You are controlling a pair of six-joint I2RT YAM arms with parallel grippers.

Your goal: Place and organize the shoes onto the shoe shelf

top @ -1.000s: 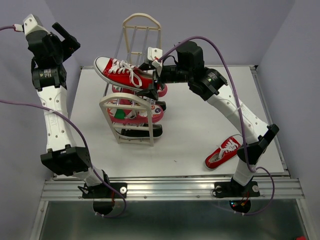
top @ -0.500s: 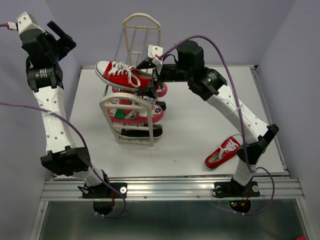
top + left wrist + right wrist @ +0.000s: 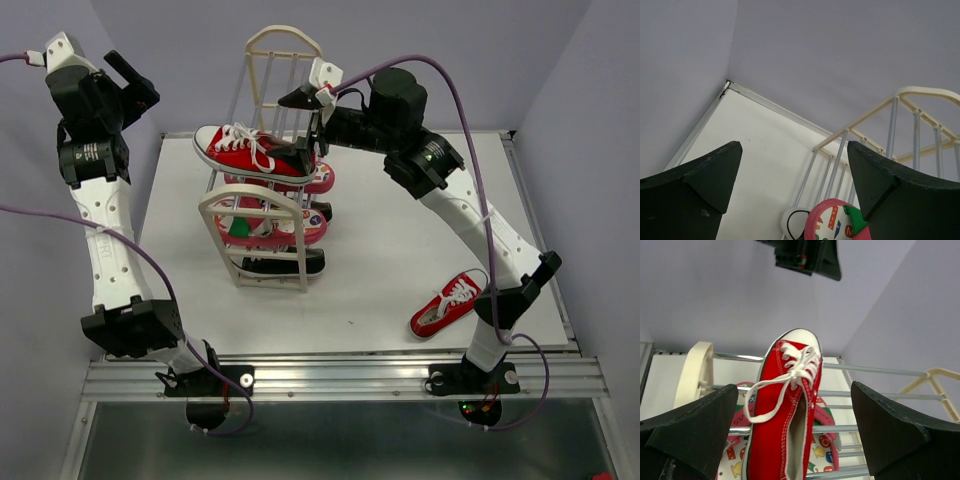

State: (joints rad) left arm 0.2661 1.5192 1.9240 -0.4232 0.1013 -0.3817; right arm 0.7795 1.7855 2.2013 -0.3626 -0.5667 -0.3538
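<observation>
Fig. My right pincer [image 3: 794,386] has released the red sneaker [image 3: 255,152] and drawn up, jaws wide; the shoe now rests on the top tier of the shoe shelf [image 3: 252,193]. The second red sneaker [image 3: 448,303] lies near right on the surface [image 3: 400,240]. My left pincer [image 3: 794,145] hangs wide and empty.

A white table [image 3: 400,260] with a metal rail [image 3: 340,378] sits between lavender walls [image 3: 520,50].

Bright, even, diffuse light from above, no glare. Top view is sharp; only faint soft shadows on the desk [image 3: 400,250] at the foot of the shelf [image 3: 268,245] and beside the loose red sneaker [image 3: 447,305]. Wrist views: jaws at 4 and 8 o'clock read near-black, detail lost, edges slightly soft.
</observation>
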